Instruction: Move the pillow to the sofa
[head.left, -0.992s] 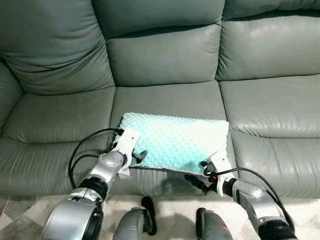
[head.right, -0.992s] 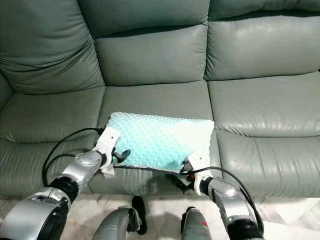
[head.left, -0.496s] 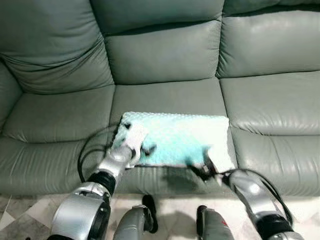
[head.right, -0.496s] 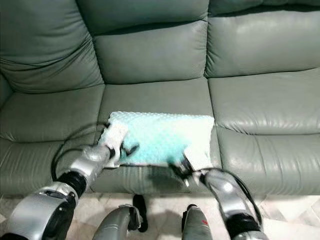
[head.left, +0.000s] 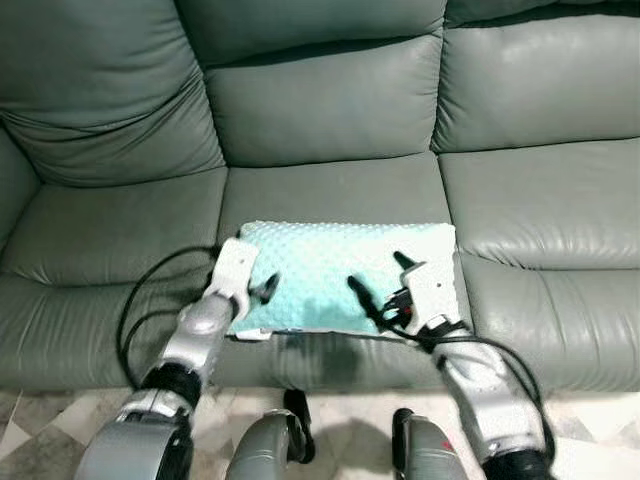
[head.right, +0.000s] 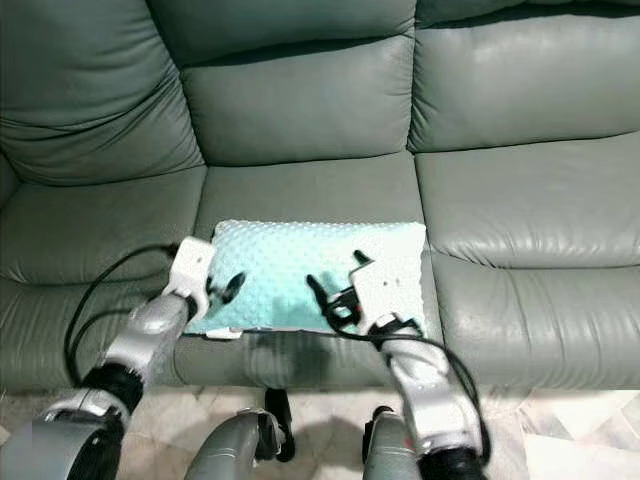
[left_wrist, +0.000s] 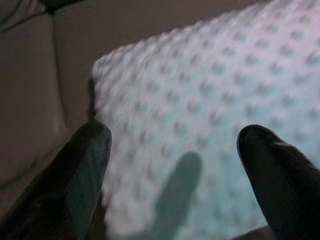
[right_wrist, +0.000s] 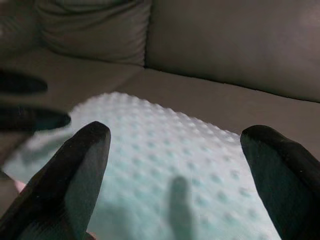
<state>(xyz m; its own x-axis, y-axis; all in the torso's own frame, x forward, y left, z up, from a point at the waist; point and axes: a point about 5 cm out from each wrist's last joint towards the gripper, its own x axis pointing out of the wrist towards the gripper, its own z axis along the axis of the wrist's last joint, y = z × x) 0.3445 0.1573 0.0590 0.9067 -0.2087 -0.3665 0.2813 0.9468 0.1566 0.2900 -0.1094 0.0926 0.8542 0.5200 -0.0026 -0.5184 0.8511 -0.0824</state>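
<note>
One pillow (head.left: 345, 276), mint and dimpled, is laid flat on the middle seat of the sofa (head.left: 330, 120), its long axis running across the robot's front, its near edge close to the seat's front lip. Both grippers are held above it with fingers spread wide and nothing gripped: the left gripper (head.left: 262, 290) at its left end, the right gripper (head.left: 380, 285) over its right half. Neither arm is judged nearer.
</note>
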